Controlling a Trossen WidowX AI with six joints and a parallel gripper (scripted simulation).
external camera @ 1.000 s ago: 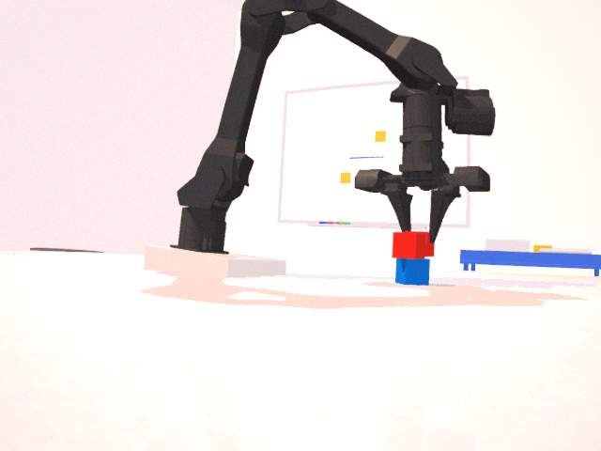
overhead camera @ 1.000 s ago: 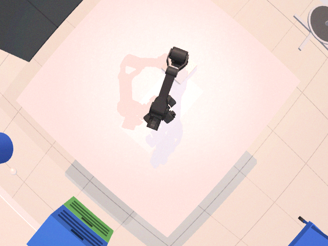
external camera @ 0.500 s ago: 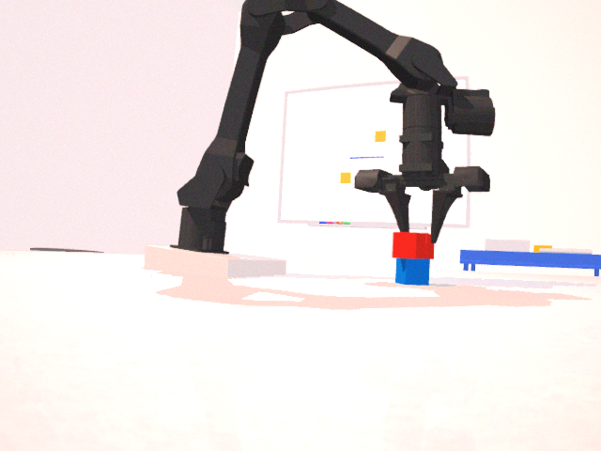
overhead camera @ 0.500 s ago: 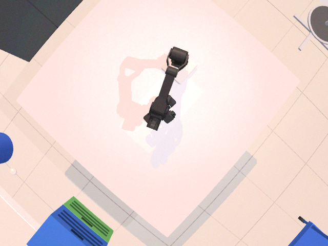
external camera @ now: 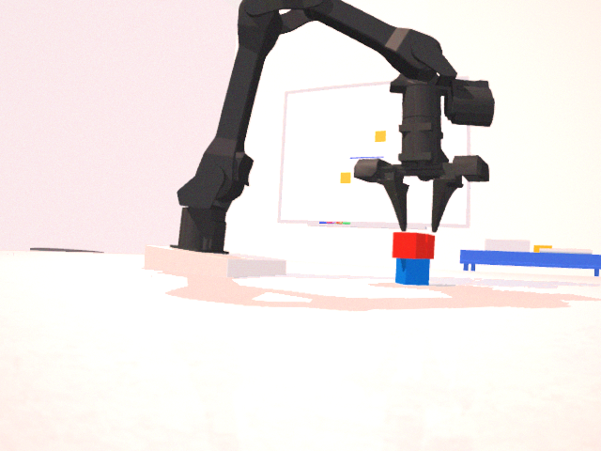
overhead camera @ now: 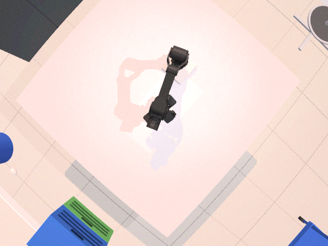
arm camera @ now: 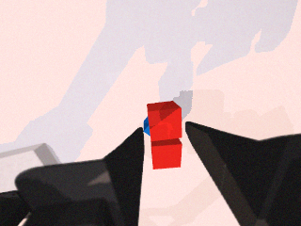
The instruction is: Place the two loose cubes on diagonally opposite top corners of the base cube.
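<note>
Both red cubes are up on the blue base cube (external camera: 411,272) at this point. In the wrist view you can see a far red cube (arm camera: 164,120) and a near red cube (arm camera: 166,153) with a thin dark line between them, which I read as the gap the task wants. Only a sliver of blue peeks out at the left of the far one. From the exterior view they merge into one red block overhanging the base a bit on each side, and they look level from there.

The end effector (external camera: 418,227) hangs right above them with its fingers apart and nothing between them. The tips sit about at the height of the red tops in the exterior view, and the wrist view shows daylight on both sides of the cubes, so I'd call it let go.

So the step in hand looks like release and withdraw. How I'd do it: spread the fingers a touch more first, then go straight up, no sideways drift and no wrist twist until the tips are well above the red tops. These cubes only cap corners, so a light brush from a fingertip could tip one off or close that gap. Only swing away over the bench (external camera: 291,379) after that.

I can't tell from these views how much each cube overhangs diagonally.
</note>
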